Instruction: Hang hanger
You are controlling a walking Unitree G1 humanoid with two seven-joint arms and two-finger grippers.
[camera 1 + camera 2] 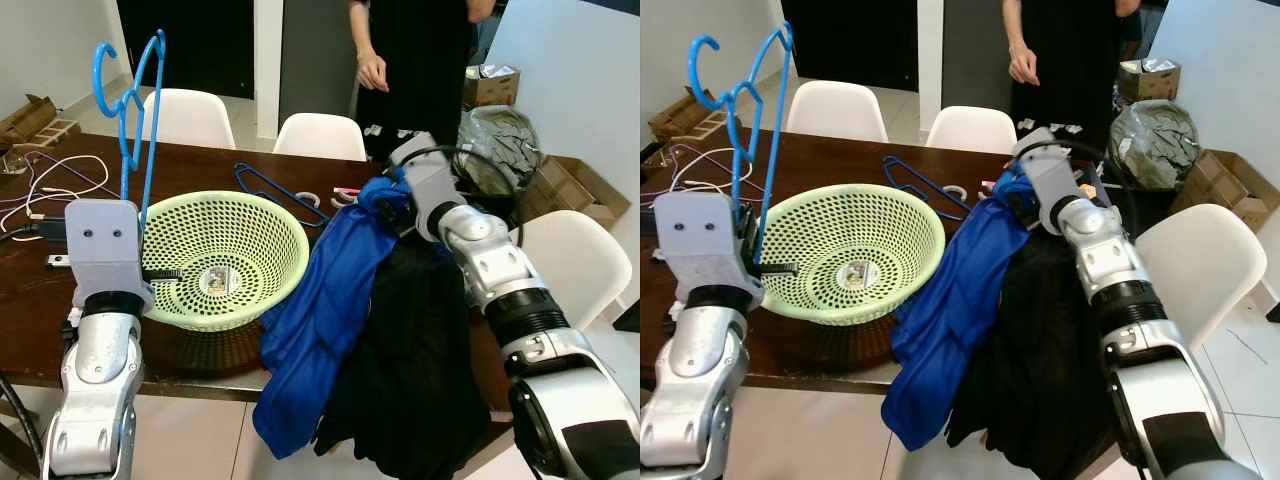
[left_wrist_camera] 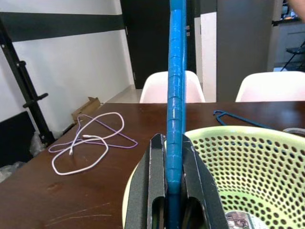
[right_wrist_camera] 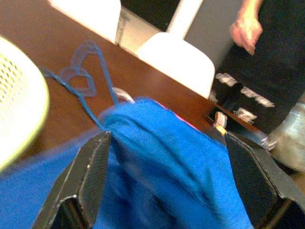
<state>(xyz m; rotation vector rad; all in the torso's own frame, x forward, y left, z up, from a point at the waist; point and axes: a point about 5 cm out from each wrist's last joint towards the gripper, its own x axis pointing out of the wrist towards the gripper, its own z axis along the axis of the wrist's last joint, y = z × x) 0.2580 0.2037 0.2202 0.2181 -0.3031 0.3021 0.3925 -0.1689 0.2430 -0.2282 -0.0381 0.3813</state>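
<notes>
Head stereo looks down at table (image 1: 30, 300); wrist cams close-up.

Both arms: silver-grey jointed segments with black ribbed rings at the joints. Left wrist housing is a flat grey block with two small dark screws. Left claw (image 2: 174, 186): two long black flat-sided fingers. Right claw (image 3: 167, 176): broad matte black fingers. Black cable loops over the right wrist housing.
</notes>
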